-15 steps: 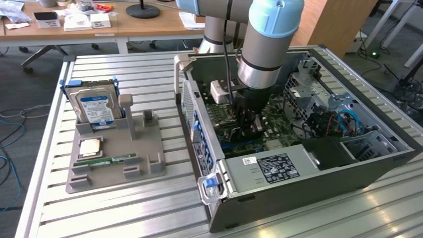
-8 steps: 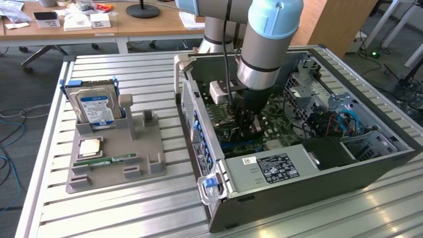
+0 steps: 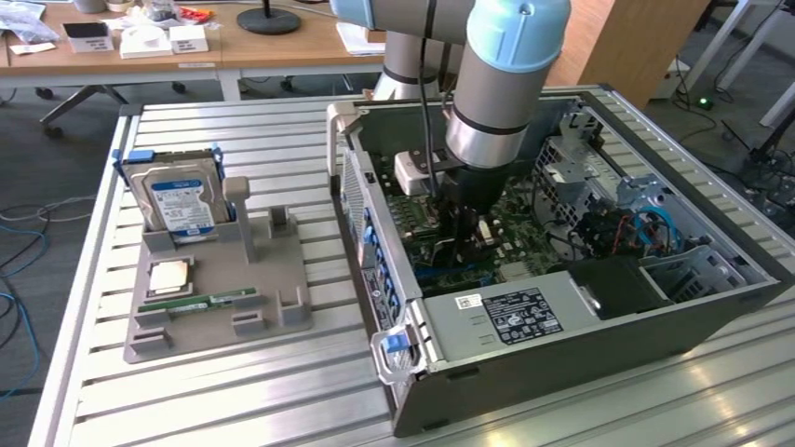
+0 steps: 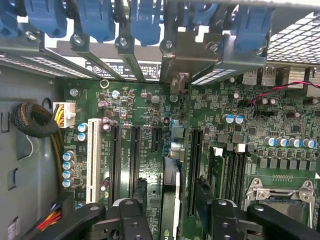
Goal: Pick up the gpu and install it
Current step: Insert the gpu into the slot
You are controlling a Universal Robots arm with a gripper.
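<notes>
Ribbed pale metal table (image 3: 249, 391) carries the open grey computer case (image 3: 597, 326), with a grey moulded parts tray (image 3: 211, 279) beside it on the exterior view's left. My black two-fingered pincer (image 4: 170, 200) hangs low over the green motherboard (image 4: 150, 100), fingers (image 4: 138, 192) apart. Between them the thin green gpu card (image 4: 171, 175) stands edge-on in its slot, touched by neither finger.
</notes>
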